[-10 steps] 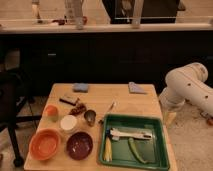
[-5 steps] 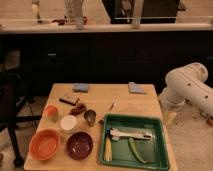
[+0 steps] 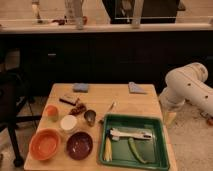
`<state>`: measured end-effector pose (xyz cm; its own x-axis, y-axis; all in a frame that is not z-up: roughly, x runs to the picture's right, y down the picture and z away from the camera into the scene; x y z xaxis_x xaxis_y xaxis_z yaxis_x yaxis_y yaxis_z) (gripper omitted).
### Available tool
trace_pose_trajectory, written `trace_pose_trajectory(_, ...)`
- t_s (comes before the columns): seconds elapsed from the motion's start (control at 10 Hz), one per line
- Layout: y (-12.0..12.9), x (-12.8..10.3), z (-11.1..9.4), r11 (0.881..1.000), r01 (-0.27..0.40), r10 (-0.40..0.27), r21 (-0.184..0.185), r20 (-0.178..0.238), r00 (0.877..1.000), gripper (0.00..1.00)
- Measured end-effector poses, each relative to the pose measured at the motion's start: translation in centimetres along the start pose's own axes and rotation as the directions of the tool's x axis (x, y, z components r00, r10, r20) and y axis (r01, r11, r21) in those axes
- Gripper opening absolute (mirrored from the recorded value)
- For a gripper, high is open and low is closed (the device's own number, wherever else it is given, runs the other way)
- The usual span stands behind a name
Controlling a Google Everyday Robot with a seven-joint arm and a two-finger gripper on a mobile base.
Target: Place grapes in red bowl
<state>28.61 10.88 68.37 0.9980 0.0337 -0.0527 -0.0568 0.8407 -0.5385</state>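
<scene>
The grapes (image 3: 77, 108) are lying on the table (image 3: 107, 96) toward 10 o'clock from its middle, just beside the small metal cup (image 3: 90, 117), which is standing at their 4 o'clock. The red bowl (image 3: 45, 144) is sitting near the table's 8 o'clock corner, with a dark maroon bowl (image 3: 80, 145) resting at its 3 o'clock. A green tray (image 3: 135, 118) is occupying the 4 o'clock part. The gripper (image 3: 170, 118) is hanging just off the table's 3 o'clock edge, under the white arm (image 3: 187, 85).

Two bowls (image 3: 45, 144) (image 3: 80, 145), two blue cloths (image 3: 81, 87) (image 3: 136, 88), one green tray (image 3: 153, 148), one pair of jaws by table's (image 3: 107, 95) right edge.
</scene>
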Motion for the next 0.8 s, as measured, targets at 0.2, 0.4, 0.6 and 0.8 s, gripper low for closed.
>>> trace_pose_trajectory(0.2,0.00,0.00,0.00,1.000,0.000,0.000,0.000,0.000,1.000,0.80)
trace_pose_trajectory(0.4,0.00,0.00,0.00,1.000,0.000,0.000,0.000,0.000,1.000,0.80)
trace_pose_trajectory(0.6,-0.02,-0.01,0.00,1.000,0.000,0.000,0.001,0.000,1.000,0.80)
trace_pose_trajectory(0.8,-0.50,-0.47,-0.24,0.999,0.043,-0.043,0.022,0.007,0.999,0.80)
